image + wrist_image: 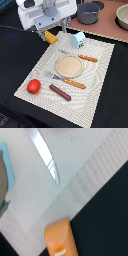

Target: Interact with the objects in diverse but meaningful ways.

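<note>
My gripper point(50, 26) hovers over the bread piece point(50, 37); jaws open. Tomato point(33, 86), sausage point(60, 92) and milk carton point(78, 39) lie untouched.

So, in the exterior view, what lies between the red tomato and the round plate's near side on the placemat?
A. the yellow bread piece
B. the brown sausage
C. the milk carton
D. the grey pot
B: the brown sausage lies on the placemat just beside the red tomato, below the round plate.

Bread piece point(61, 239) cropped.
</note>
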Motion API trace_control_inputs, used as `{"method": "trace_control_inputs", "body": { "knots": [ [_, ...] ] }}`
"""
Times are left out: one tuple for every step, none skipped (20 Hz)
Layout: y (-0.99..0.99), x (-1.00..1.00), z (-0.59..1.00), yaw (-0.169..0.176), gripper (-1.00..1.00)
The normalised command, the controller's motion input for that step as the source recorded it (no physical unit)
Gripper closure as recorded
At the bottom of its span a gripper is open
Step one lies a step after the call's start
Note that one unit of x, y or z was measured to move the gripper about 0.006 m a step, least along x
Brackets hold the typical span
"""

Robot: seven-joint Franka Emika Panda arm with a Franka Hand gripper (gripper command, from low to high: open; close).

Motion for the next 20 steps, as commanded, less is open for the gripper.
{"method": "trace_control_inputs", "body": {
  "knots": [
    [-0.79, 0.71, 0.13, -0.025, -1.00],
    [-0.84, 0.68, 0.09, -0.011, -1.00],
    [-0.87, 0.57, 0.07, -0.009, -1.00],
    [-0.92, 0.44, 0.10, 0.000, -1.00],
    [-0.95, 0.35, 0.11, 0.000, -1.00],
    [-0.97, 0.28, 0.08, 0.000, -1.00],
    [-0.95, 0.26, 0.07, 0.000, -1.00],
    [-0.94, 0.22, 0.02, -0.006, -1.00],
    [-0.93, 0.20, 0.00, -0.011, -1.00],
    [-0.93, 0.10, 0.00, -0.018, -1.00],
    [-0.93, 0.08, 0.00, -0.019, -1.00],
    [-0.93, 0.09, 0.00, -0.019, -1.00],
    [-0.91, 0.09, 0.00, -0.021, -1.00],
    [-0.85, 0.08, 0.00, -0.021, -1.00],
    [-0.76, 0.00, 0.00, -0.027, -1.00],
    [-0.71, 0.00, 0.00, -0.032, -1.00],
    [-0.57, -0.07, 0.00, -0.040, -1.00],
    [-0.49, -0.06, 0.00, -0.050, -1.00],
    [-0.50, 0.00, 0.00, -0.057, -1.00],
    [-0.48, 0.01, 0.00, -0.069, -1.00]
  ]
}}
